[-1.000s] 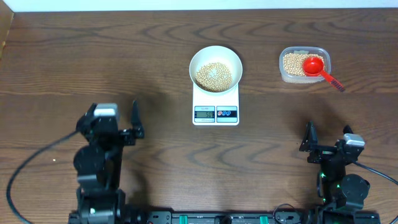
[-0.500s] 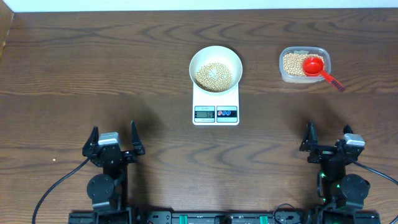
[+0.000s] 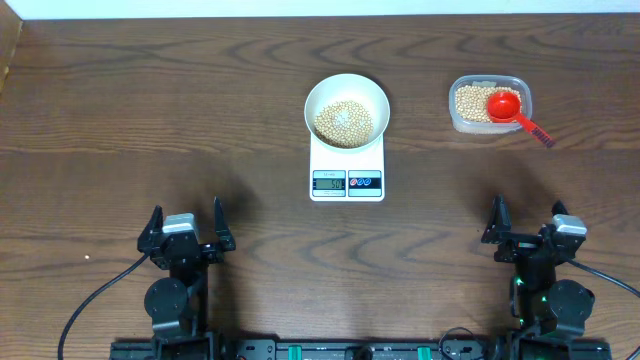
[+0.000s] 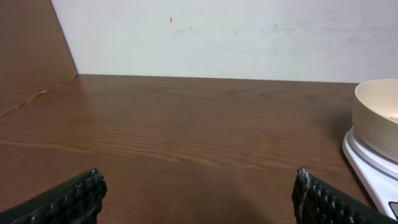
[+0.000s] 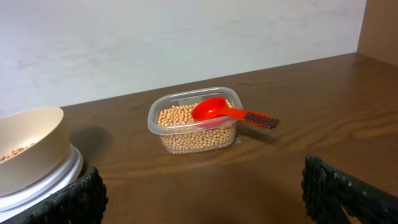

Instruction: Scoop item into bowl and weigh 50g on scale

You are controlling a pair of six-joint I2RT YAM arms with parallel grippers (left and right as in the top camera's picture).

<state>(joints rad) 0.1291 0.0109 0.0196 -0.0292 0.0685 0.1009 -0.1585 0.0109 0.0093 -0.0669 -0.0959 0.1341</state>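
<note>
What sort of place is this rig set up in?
Probably a lab test bench rather than a kitchen: a wood-grain table against a plain white wall, carrying a kitchen scale with a bowl of beans, and a clear container with a red scoop.

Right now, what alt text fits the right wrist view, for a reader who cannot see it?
A clear rectangular plastic container of small tan-yellow beans, with a red plastic scoop lying in it, stands on a dark wooden table. At left, a round white bowl sits on a white scale; the right arm's open black fingers frame the bottom corners.
</note>
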